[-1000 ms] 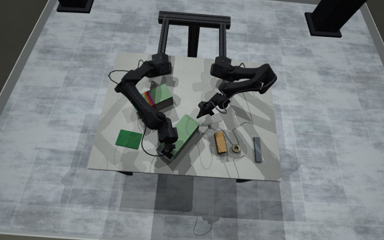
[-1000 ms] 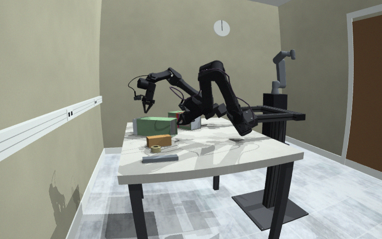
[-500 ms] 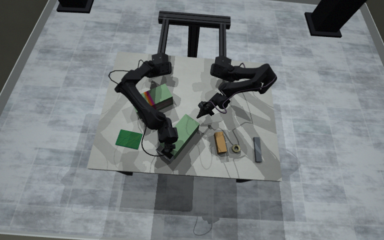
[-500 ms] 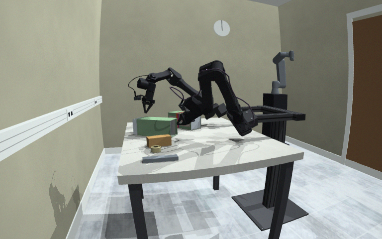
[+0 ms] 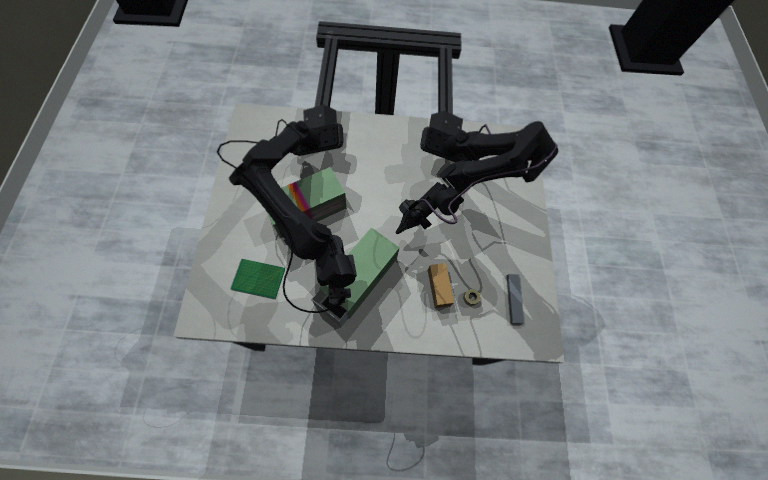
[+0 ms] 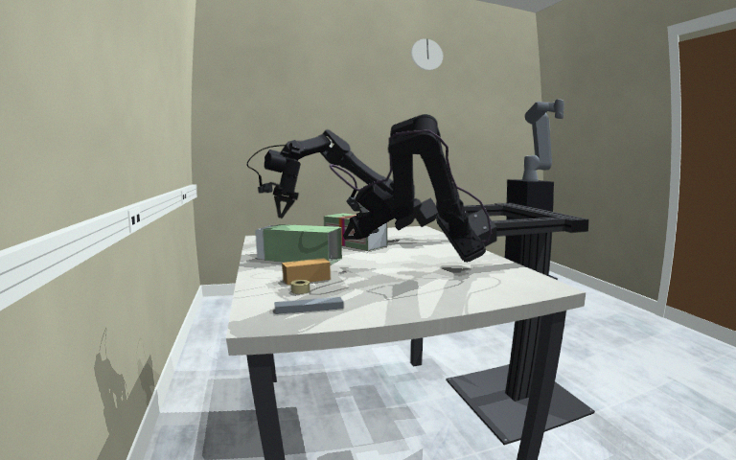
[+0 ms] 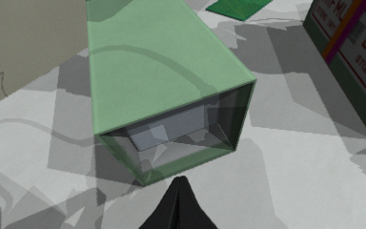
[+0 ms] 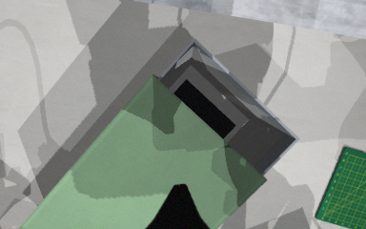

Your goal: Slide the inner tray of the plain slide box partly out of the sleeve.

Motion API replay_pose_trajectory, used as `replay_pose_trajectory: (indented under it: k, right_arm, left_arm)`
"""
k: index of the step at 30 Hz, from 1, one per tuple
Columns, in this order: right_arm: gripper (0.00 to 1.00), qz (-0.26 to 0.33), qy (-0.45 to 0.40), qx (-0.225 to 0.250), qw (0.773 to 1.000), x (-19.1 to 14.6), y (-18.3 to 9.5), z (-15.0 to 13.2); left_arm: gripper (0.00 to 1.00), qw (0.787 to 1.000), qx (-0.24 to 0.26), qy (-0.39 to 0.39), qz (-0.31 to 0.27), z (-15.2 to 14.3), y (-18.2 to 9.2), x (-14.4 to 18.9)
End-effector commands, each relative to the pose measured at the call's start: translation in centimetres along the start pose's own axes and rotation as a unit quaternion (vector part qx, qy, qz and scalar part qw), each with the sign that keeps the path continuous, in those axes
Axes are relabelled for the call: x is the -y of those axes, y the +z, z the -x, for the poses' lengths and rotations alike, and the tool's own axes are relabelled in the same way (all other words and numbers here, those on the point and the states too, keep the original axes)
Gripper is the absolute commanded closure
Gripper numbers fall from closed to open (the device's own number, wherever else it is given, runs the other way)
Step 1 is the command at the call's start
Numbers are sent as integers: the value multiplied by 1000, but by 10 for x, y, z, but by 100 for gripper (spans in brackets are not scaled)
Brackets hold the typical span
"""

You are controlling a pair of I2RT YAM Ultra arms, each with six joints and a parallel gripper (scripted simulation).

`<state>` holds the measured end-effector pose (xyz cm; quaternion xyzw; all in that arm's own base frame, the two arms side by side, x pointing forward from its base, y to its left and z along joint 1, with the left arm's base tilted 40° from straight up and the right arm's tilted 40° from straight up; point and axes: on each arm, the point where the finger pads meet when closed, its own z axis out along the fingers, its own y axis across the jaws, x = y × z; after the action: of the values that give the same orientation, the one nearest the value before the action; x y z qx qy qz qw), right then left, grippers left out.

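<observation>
1. Sliding of the inner tray (image 5: 325, 312) (image 6: 260, 242) (image 7: 172, 126) (image 8: 267, 143) looks mostly done: it shows clearly beyond the far end of the plain sleeve (image 5: 370, 266) (image 6: 301, 243) (image 7: 157, 62) (image 8: 143, 157).
2. The right end effector (image 5: 338, 301) (image 6: 280, 215) (image 8: 181, 193), above the sleeve, is clenched on nothing; the left end effector (image 5: 399, 230) (image 6: 350, 235) (image 7: 181, 184), near its hollow end, likewise.
3. The banded box (image 5: 325, 186) (image 6: 377, 239) (image 7: 329, 24) stands apart from the sleeve; whether its tray is fully shut, I cannot tell.
4. Probably only withdrawing remains.

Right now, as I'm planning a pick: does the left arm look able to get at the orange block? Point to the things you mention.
Probably yes: nothing stands between the left gripper (image 5: 399, 230) (image 6: 349, 235) (image 7: 179, 178) and the orange block (image 5: 441, 285) (image 6: 307, 271), though it must open first.
</observation>
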<state>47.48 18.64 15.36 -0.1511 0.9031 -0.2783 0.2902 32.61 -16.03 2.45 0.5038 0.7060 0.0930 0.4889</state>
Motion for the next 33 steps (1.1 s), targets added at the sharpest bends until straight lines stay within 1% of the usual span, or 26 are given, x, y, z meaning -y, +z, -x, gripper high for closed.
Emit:
replay_pose_trajectory:
  k: [1,5,7,8,9,10,11,12,14,15,17,18,19,20,21,22,23,24,25,27,28,32,33]
  right_arm:
    - [99,5,14,40,999,10,-35,22]
    - [99,6,13,41,999,10,-35,22]
    - [99,6,14,41,999,10,-35,22]
    - [99,6,13,41,999,10,-35,22]
    - [99,6,14,41,999,10,-35,22]
    - [99,6,14,41,999,10,-35,22]
    - [99,6,13,41,999,10,-35,22]
    - [99,6,14,41,999,10,-35,22]
    - [99,6,13,41,999,10,-35,22]
    - [99,-2,52,54,997,38,-36,31]
    - [99,-2,52,54,997,38,-36,31]
    - [99,12,96,67,993,68,-30,32]
    - [99,48,80,66,993,39,-23,28]
    - [99,69,79,70,992,30,-21,26]
    - [99,75,96,81,989,43,-24,29]
    - [99,81,63,61,993,16,-18,17]
    - [99,67,90,73,991,45,-24,23]
    - [99,72,100,80,989,51,-26,24]
    - [99,78,97,80,989,47,-26,23]
    - [99,80,116,90,986,63,-28,24]
    - [99,81,132,101,983,77,-29,27]
    - [99,105,174,147,968,107,-41,32]
    - [99,105,174,147,968,107,-41,32]
  left_arm:
    - [99,1000,13,0,-9,13,-8,3]
    - [99,1000,5,1,-22,7,-28,11]
    - [99,1000,-5,1,-21,1,-40,12]
    - [99,1000,9,0,-16,12,-31,5]
    - [99,1000,21,0,-7,17,-34,0]
    - [99,1000,21,-1,-7,17,-36,0]
    - [99,1000,7,1,-21,4,-42,12]
    - [99,1000,7,1,-20,5,-45,12]
    - [99,1000,-5,2,-19,-2,-53,14]
    - [99,1000,11,-13,15,12,-50,-13]
    - [99,1000,11,-13,15,12,-50,-13]
    - [99,998,28,-42,42,28,-48,-38]
    - [99,996,23,-77,28,26,-45,-40]
    - [99,995,18,-93,27,25,-45,-44]
    - [99,993,23,-108,38,30,-46,-57]
    - [99,996,2,-94,11,18,-43,-37]
    - [99,994,29,-100,44,35,-46,-62]
    - [99,992,29,-110,51,36,-46,-69]
    - [99,992,27,-115,50,35,-46,-71]
    - [99,989,33,-127,62,41,-48,-84]
    - [99,987,41,-139,75,47,-50,-97]
    - [99,975,50,-191,99,56,-57,-131]
    - [99,975,50,-191,99,56,-57,-131]
